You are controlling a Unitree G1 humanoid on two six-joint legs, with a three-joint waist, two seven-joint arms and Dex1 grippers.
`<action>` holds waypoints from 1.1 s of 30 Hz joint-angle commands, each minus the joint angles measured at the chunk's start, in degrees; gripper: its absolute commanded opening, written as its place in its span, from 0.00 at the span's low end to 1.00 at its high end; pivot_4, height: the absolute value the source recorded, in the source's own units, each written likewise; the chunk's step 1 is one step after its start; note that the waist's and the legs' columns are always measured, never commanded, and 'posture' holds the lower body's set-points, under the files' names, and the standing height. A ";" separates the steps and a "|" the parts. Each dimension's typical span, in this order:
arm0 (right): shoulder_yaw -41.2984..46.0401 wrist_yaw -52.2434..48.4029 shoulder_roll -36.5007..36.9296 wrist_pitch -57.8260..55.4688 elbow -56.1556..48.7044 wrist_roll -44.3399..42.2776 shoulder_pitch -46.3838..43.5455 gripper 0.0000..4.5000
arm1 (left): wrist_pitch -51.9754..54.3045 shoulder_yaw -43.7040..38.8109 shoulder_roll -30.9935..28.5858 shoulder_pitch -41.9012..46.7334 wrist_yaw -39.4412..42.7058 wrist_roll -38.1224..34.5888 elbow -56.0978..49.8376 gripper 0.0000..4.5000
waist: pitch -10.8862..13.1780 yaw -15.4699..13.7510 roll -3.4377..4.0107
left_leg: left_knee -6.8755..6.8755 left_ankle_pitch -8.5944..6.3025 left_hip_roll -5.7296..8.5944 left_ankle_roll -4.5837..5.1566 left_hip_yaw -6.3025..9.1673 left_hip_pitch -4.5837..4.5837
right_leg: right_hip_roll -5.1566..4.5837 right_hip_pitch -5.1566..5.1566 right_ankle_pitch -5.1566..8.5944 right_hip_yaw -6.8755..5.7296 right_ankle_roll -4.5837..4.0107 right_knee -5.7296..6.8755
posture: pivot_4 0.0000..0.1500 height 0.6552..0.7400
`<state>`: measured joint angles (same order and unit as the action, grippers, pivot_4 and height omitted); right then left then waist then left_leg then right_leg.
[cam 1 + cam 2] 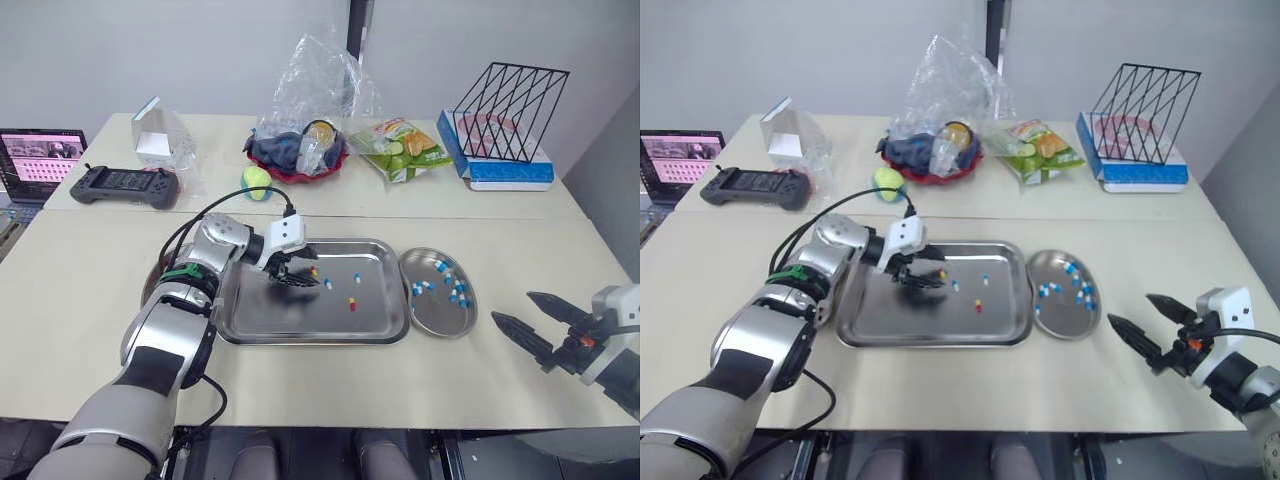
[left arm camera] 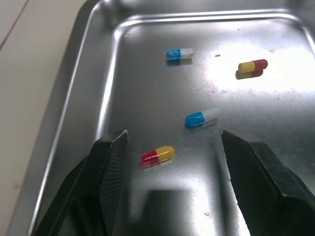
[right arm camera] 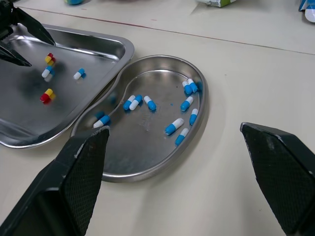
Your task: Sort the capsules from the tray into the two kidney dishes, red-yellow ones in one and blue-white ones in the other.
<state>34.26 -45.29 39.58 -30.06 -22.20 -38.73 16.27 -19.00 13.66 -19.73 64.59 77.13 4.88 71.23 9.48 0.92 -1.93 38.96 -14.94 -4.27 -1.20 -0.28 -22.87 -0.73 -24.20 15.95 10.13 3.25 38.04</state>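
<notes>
The steel tray (image 1: 300, 322) lies mid-table and holds a few loose capsules. My left gripper (image 1: 298, 272) hangs open just above the tray's left part. A red-yellow capsule (image 2: 157, 156) lies on the tray floor between its fingers, untouched. A blue-white capsule (image 2: 202, 117) lies just beyond it, and farther off are another blue-white one (image 2: 179, 53) and a red-yellow one (image 2: 252, 66). Right of the tray, a kidney dish (image 1: 440, 318) holds several blue-white capsules (image 3: 174, 126). My left arm mostly hides a second dish (image 1: 151, 283). My right gripper (image 1: 530, 318) is open over bare table right of the filled dish.
On the far table stand a laptop (image 1: 38, 160), a game controller (image 1: 125, 185), a clear box (image 1: 160, 135), a green ball (image 1: 257, 182), a red bowl under a plastic bag (image 1: 297, 150), a snack bag (image 1: 400, 148) and a wire rack (image 1: 505, 110). A black cable loops over my left arm.
</notes>
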 commanded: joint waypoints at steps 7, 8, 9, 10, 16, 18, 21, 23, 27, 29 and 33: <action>1.47 0.73 -0.23 1.59 -2.35 -0.21 0.55 1.00 | -1.53 -0.61 1.01 2.59 -2.10 3.42 1.73 0.73 | 0.00 -0.10 0.00 | 0.01 0.00 0.25 0.00 0.37 -0.03 | 0.00 0.01 0.00 0.00 0.01 0.03 | 1.00 0.73; 1.46 0.77 -0.24 1.58 -2.37 -0.20 0.56 1.00 | -1.55 -0.69 1.05 2.63 -2.30 3.59 1.83 0.73 | 0.00 -0.10 0.00 | 0.01 0.00 0.25 0.00 0.37 -0.03 | 0.00 0.01 0.00 0.00 0.01 0.03 | 1.00 0.73; 1.33 0.93 -0.28 1.59 -2.34 -0.12 0.42 1.00 | -1.65 -0.61 1.08 2.65 -2.78 3.96 1.99 0.73 | 0.00 -0.10 0.00 | 0.01 0.00 0.25 0.00 0.38 -0.04 | 0.00 0.01 0.00 0.00 0.01 0.03 | 1.00 0.73; 1.24 1.04 -0.32 1.60 -2.33 -0.05 0.32 1.00 | -1.74 -0.58 1.10 2.66 -3.11 4.27 2.11 0.73 | 0.00 -0.10 0.00 | 0.01 0.00 0.26 0.00 0.39 -0.03 | -0.01 0.02 0.00 -0.01 0.01 0.03 | 1.00 0.73; -0.06 2.03 -0.72 1.76 -2.44 0.80 -0.02 1.00 | -1.78 -0.28 1.31 2.57 -1.80 5.50 2.30 0.73 | 0.00 -0.12 0.00 | 0.01 0.00 0.27 0.00 0.40 -0.02 | -0.01 0.03 -0.01 -0.01 0.02 0.05 | 1.00 0.73; -0.45 2.49 -0.55 1.73 -2.19 0.99 -0.67 1.00 | -1.40 -0.14 1.08 2.52 -1.56 5.82 2.44 0.73 | 0.00 -0.12 0.00 | 0.01 0.00 0.27 0.00 0.40 -0.01 | -0.01 0.03 -0.01 -0.01 0.02 0.05 | 1.00 0.73; -1.67 2.93 -0.47 1.48 -1.91 1.54 -1.77 1.00 | -1.28 -0.27 1.03 2.30 -0.95 5.78 2.39 0.73 | -0.01 -0.11 0.01 | 0.01 0.00 0.27 0.00 0.41 0.00 | -0.01 0.03 -0.01 -0.01 0.02 0.05 | 1.00 0.73; -2.42 3.09 -0.21 1.33 -1.30 2.15 -2.23 1.00 | -1.30 -0.45 1.03 2.18 -0.51 5.74 2.28 0.62 | -0.01 -0.11 0.01 | 0.01 0.01 0.27 0.00 0.41 0.00 | -0.01 0.04 -0.01 -0.01 0.02 0.06 | 1.00 0.73; -2.53 3.27 0.07 1.43 -0.34 2.68 -3.04 1.00 | -1.36 -0.31 0.80 2.03 -0.68 6.27 2.24 0.35 | -0.01 -0.19 0.01 | 0.03 0.01 0.27 0.00 0.41 0.00 | -0.01 0.05 -0.01 -0.02 0.02 0.06 | 1.00 0.73; -2.47 3.11 0.21 1.46 -0.17 2.58 -3.29 1.00 | -1.34 -0.20 0.62 2.01 -0.74 6.63 2.26 0.21 | -0.01 -0.21 0.01 | 0.04 0.01 0.27 0.00 0.41 0.00 | -0.02 0.05 -0.01 -0.02 0.02 0.07 | 1.00 0.73; -2.73 2.79 0.46 1.50 0.17 2.76 -3.62 1.00 | -1.53 0.28 0.26 1.89 -0.97 7.67 2.38 0.21 | -0.01 -0.17 0.02 | 0.03 0.01 0.27 0.01 0.42 0.02 | -0.02 0.06 -0.01 -0.02 0.02 0.07 | 1.00 0.73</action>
<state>30.67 -42.33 39.07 -29.33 -21.46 -36.04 13.03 -20.84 13.47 -18.77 65.71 76.34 11.37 73.42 9.47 0.75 -1.92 39.00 -14.94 -4.00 -1.19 0.14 -22.84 -0.74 -24.13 15.95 10.11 3.27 38.12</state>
